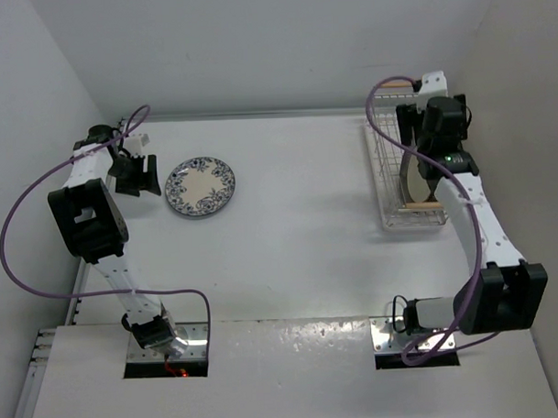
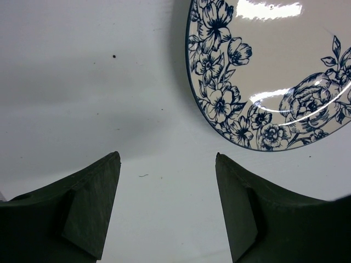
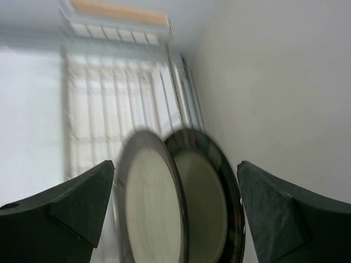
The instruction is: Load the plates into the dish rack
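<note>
Left gripper (image 2: 167, 159) is hanging open; plate (image 2: 285, 71), lying at its one o'clock, looks stiff, slick, breakable: pinch rim.

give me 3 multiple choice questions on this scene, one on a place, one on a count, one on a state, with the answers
1. Where is the floral plate?
A. in a rack
B. flat on the table, near the left gripper
C. stacked on another plate

2. How many plates stand in the dish rack?
A. none
B. one
C. two

3. How is the left gripper?
A. open, holding nothing
B. shut on a plate
C. shut on nothing

Answers:
1 B: the top view shows it lying alone on the table beside the left gripper.
2 C: the right wrist view shows two on edge, side by side over the rack's wires.
3 A: the left wrist view shows its fingers apart with bare table between them.
</note>
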You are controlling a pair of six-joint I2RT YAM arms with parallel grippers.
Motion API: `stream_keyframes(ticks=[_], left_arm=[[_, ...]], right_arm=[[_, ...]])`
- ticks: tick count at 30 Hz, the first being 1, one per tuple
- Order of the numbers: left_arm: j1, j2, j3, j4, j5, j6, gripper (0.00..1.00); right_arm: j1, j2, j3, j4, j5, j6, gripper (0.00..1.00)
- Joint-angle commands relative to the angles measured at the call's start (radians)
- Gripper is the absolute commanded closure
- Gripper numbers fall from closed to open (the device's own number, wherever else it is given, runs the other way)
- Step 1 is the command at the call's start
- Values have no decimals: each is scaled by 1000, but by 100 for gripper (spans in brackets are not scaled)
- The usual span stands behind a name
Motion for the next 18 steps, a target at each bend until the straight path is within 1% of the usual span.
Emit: stream_keyframes(ticks=[1,2,3,4,5,6,7,8,9,10,11,12,13,15,16,18], left_arm=[[19,-23,15,2,-19,12,26],[19,-32,15,2,-19,12,26],[19,-32,24,2,-19,12,26],[19,-32,24,2,-28,12,26],[19,-32,35,2,-28,3,23],[19,-32,35,2,-28,3,23],[19,-32,46,2,-28,-6,23],[19,-32,46,-7,-19,-6,22],[19,-32,46,-8,-19,-6,22],[19,-32,46,-8,-10,-6,22],[19,-32,46,-8,7,-6,22],[19,-19,55,-8,16,-6,22],[19,13,70,-8,27,-6,22],[5,53,90,-8,27,-6,22],[-7,75,110,-17,50,-6,22],[-18,142,130,-17,71,-6,22]], right_arm=[[25,-27,199,-49,-117,134,7],[28,-19,232,-88,-196,171,0],[39,-10,259,-99,-285,310,2],[63,25,320,-105,-371,349,8],[77,45,332,-102,-411,377,31],[153,68,359,-99,-501,450,40],[184,155,368,-90,-525,469,59],[235,194,393,-87,-548,486,66],[266,230,407,-85,-611,545,68],[321,336,434,-75,-632,571,66],[336,369,454,-53,-657,634,55],[349,422,459,-17,-718,692,50],[382,464,453,29,-728,714,48],[401,504,441,79,-751,760,47],[430,524,429,87,-752,756,47],[450,538,424,77,-755,744,46]])
